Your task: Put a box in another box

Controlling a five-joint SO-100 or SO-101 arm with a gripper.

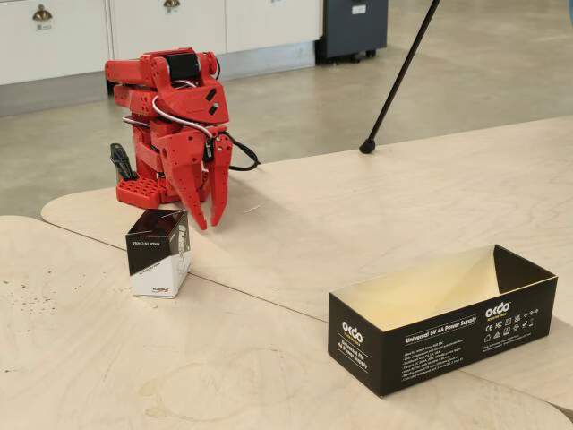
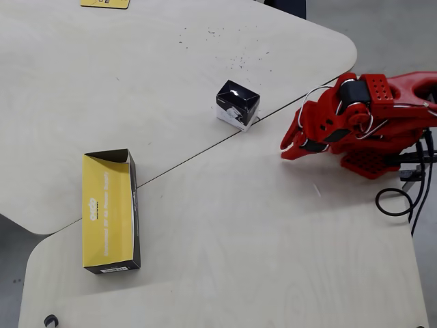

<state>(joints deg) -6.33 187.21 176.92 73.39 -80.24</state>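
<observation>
The box [image 1: 158, 253] is a small carton, black on top and white below, standing upright on the pale wooden table; in the overhead view the box [image 2: 237, 104] sits near the seam between two tabletops. The other box [image 1: 439, 333] is a long black carton with white print, open at the top and empty, with a pale inside [image 2: 134, 212]. My red gripper [image 1: 209, 226] hangs with its tips down just behind and right of the small box, slightly open and holding nothing. Seen from overhead, the gripper [image 2: 283, 148] is right of the small box, apart from it.
The red arm base [image 2: 382, 147] stands at the table's right edge with a black cable [image 2: 396, 201] beside it. A black tripod leg [image 1: 398, 76] rests on the table's far edge. A yellow card [image 2: 104, 3] lies at the far top edge.
</observation>
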